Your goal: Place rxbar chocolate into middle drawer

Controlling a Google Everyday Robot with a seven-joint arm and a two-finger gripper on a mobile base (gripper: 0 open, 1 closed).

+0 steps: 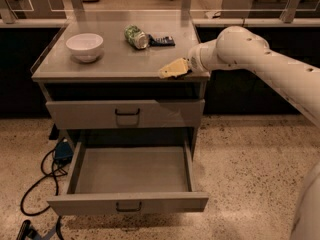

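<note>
The middle drawer [129,202] is nearest, pulled out and ready, with 1 shut drawer front [125,115] above it. The pick looks like the step in hand. Come down on the bar from above, grip across its narrow width, and keep clear of the can. The gripper [170,70] hovers at the table's [107,65] front right edge, with the arm reaching in level from the right. I cannot tell whether it is spread or clenched. Farther back, the rxbar chocolate [161,40] lies flat just beside a green can [136,36].
</note>
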